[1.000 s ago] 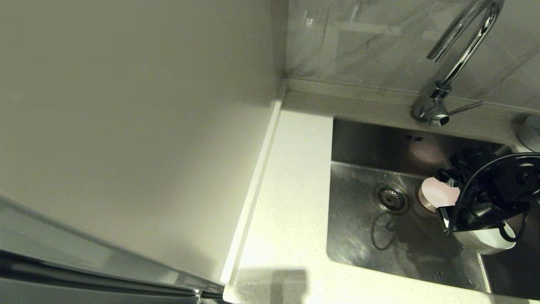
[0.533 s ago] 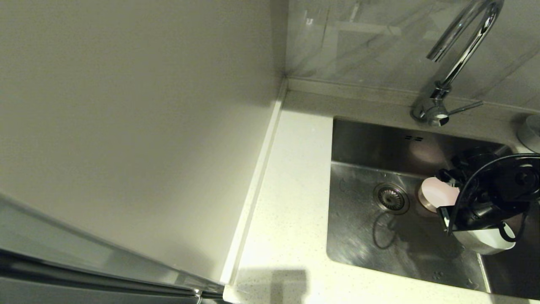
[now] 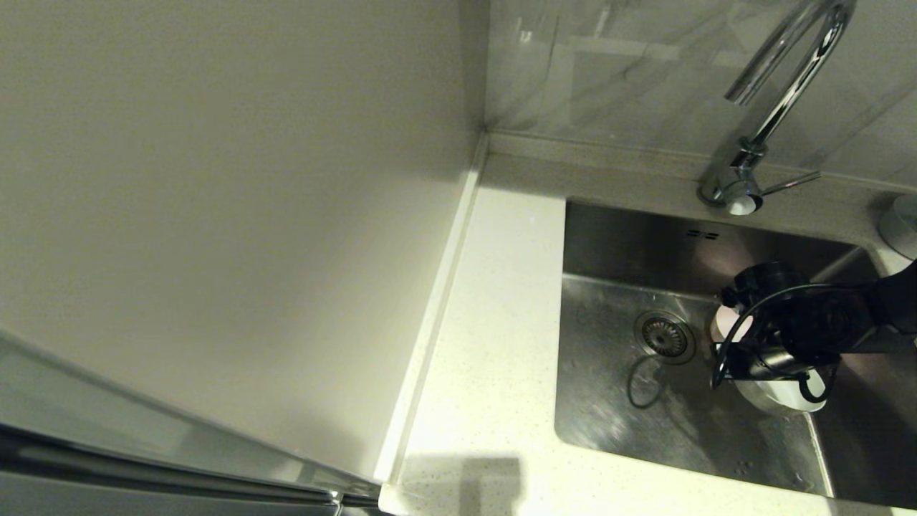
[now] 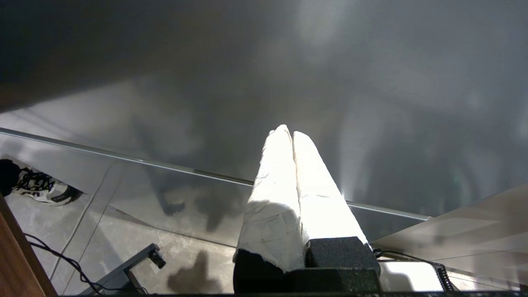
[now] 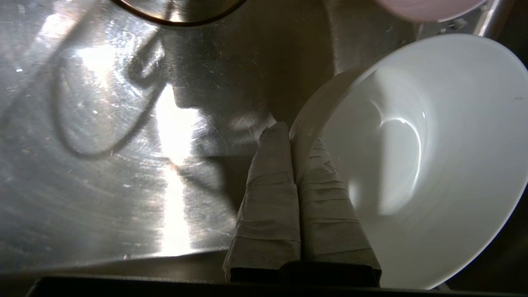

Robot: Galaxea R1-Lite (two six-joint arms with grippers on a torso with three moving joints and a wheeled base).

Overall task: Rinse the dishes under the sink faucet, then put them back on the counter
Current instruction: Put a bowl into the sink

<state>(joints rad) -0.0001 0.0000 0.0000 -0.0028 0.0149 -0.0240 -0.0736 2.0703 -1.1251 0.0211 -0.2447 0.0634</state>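
Note:
Low inside the steel sink [image 3: 630, 423], my right gripper [image 5: 291, 134] is shut on the rim of the pale mint-white bowl [image 5: 412, 165], one finger inside it and one outside. From the head view the wrist [image 3: 795, 333] hides the fingers, and the mint-white bowl [image 3: 781, 398] pokes out beneath it. The pale pink bowl [image 3: 729, 326] sits just behind, right of the drain strainer [image 3: 663, 335], mostly covered by the arm. No pale blue bowl shows. The chrome faucet [image 3: 777, 93] arches over the back rim. My left gripper [image 4: 287, 131] is parked away from the sink, shut on nothing.
The speckled counter [image 3: 494, 344] runs along the sink's left side and front. A smooth off-white vertical panel [image 3: 215, 215] walls off the left. The faucet lever [image 3: 788, 183] points right. A grey round object [image 3: 901, 226] stands at the back right corner.
My right arm has shifted left toward the drain with the mint-white bowl in its grip, now covering more of the pink bowl. The faucet and pink bowl have not moved.

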